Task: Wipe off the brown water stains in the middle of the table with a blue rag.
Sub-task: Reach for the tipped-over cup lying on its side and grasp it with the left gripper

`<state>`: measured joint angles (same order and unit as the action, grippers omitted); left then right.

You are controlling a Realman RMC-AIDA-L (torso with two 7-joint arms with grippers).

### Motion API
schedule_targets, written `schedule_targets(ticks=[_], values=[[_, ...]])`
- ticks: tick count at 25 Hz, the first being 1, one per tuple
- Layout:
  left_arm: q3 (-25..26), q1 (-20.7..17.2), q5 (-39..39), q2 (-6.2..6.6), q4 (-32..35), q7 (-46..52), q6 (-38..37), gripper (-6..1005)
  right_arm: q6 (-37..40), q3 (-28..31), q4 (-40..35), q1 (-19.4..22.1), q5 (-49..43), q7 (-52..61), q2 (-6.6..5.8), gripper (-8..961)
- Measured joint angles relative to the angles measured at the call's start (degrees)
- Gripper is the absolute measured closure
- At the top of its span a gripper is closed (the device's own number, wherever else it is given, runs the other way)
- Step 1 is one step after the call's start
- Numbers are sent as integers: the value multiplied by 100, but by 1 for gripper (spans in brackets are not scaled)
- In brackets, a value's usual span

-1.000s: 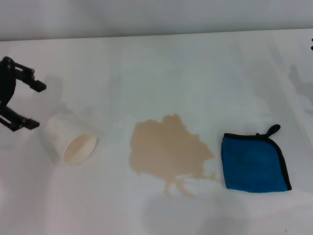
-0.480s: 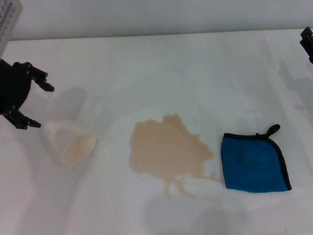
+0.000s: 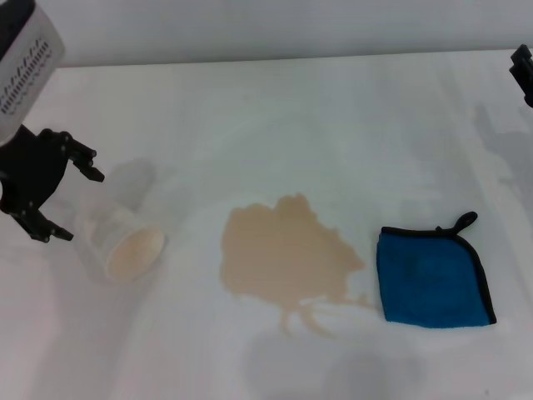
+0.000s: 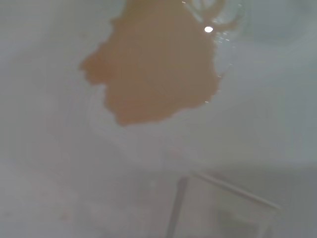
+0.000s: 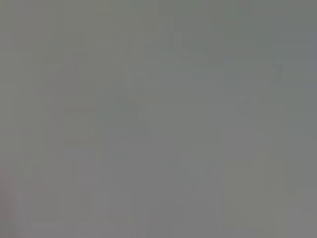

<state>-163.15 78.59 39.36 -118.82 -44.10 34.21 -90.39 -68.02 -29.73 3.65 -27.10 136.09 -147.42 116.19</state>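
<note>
The brown water stains (image 3: 285, 254) form a tan puddle in the middle of the white table (image 3: 333, 125), with thin trails at its near edge; the puddle also shows in the left wrist view (image 4: 153, 69). The blue rag (image 3: 433, 277) lies flat to the right of the puddle, black loop at its far corner. My left gripper (image 3: 68, 197) is open at the left, just beside the fallen cup's closed end. Only a black sliver of my right gripper (image 3: 523, 73) shows at the right edge, far from the rag.
A white paper cup (image 3: 117, 240) lies on its side left of the puddle, its mouth toward the near right; a blurred part of the cup shows in the left wrist view (image 4: 228, 208). The right wrist view shows only plain grey.
My left gripper has moved right and toward the cup, its wrist coming into view at the top left. The right gripper's edge shows a little more at the far right. Rag, puddle and cup have not moved.
</note>
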Motion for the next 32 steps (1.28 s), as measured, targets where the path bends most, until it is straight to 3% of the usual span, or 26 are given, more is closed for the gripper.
schedule_targets(ticks=[14, 32], values=[[11, -413, -549, 1, 616, -537, 666, 115, 44, 3, 68, -97, 5, 3, 0, 102], [12, -569, -224, -16, 1432, -236, 1310, 115, 44, 3, 206, -49, 5, 2, -14, 103]])
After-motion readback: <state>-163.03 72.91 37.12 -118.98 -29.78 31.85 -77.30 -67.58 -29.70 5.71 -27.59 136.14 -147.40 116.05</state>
